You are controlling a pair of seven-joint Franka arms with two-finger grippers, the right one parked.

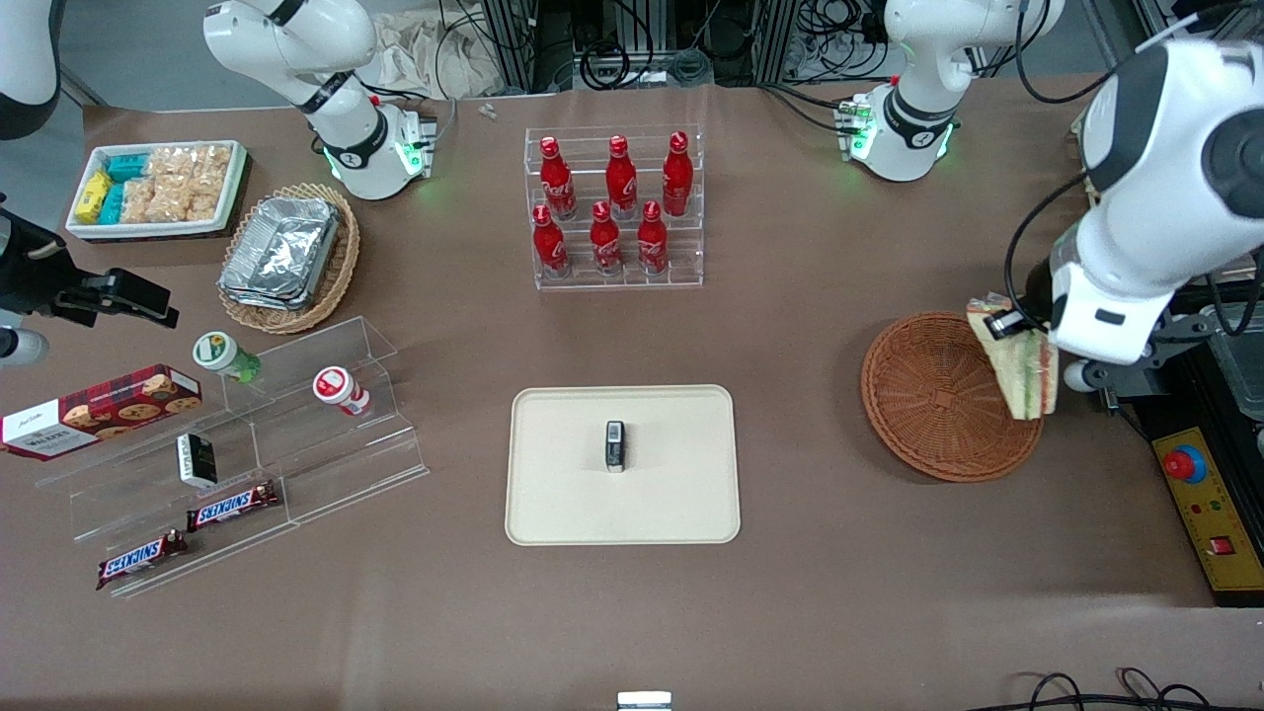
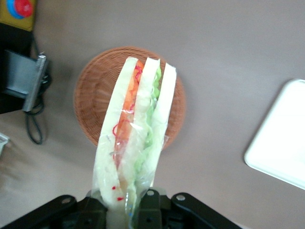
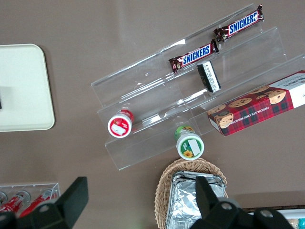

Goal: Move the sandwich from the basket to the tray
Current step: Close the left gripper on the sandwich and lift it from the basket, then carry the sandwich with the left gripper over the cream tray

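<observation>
My gripper (image 1: 1019, 331) is shut on the sandwich (image 1: 1022, 370), a plastic-wrapped wedge of pale bread with green and orange-red layers, held in the air above the rim of the reddish-brown wicker basket (image 1: 933, 395). In the left wrist view the sandwich (image 2: 136, 138) hangs from my gripper (image 2: 126, 207) with the empty basket (image 2: 95, 95) on the table below it. The cream tray (image 1: 553, 494) lies mid-table toward the parked arm from the basket, and a small dark object (image 1: 615, 445) lies on it. A corner of the tray (image 2: 281, 143) shows in the wrist view.
A clear rack of red bottles (image 1: 612, 207) stands farther from the front camera than the tray. A control box with a red button (image 1: 1200, 494) sits at the working arm's table edge. Acrylic shelves with snacks (image 1: 247, 444), a tan basket of foil containers (image 1: 286, 257) and a white snack bin (image 1: 158, 188) lie toward the parked arm's end.
</observation>
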